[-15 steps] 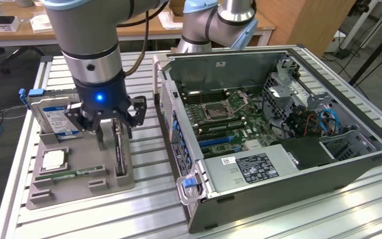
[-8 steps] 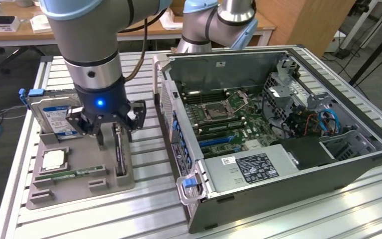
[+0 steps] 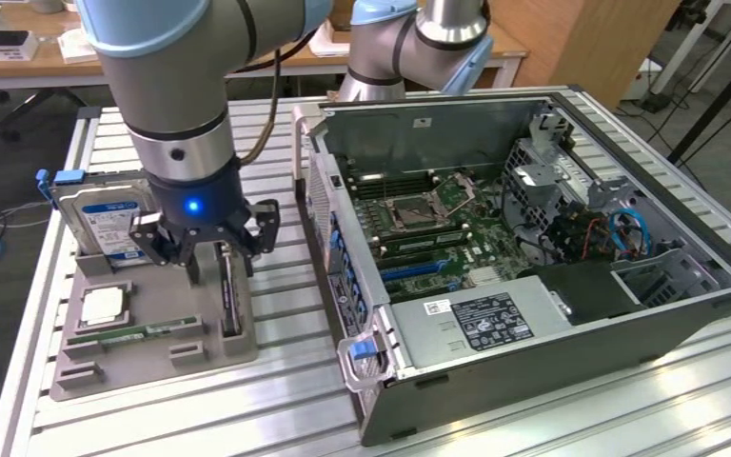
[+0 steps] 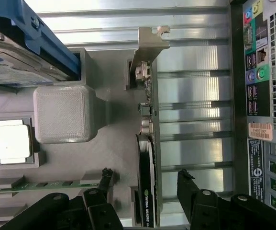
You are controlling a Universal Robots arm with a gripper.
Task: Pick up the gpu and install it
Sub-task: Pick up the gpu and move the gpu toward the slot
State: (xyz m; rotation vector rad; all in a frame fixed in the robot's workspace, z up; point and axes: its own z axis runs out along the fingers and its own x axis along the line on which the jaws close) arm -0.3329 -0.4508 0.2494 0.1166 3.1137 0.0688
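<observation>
A slotted aluminium table is seen carrying two things. A grey parts holder is laid on it toward the exterior view's left, and an open computer case is set just beside it, toward the right.

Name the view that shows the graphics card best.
The wrist view: the graphics card stands on edge in the grey holder, bracket and connectors plain. The exterior view shows a thin dark strip of it below the tool.

Thin dark gpu, silver-bracketed, on edge in grey holder slot
</observation>
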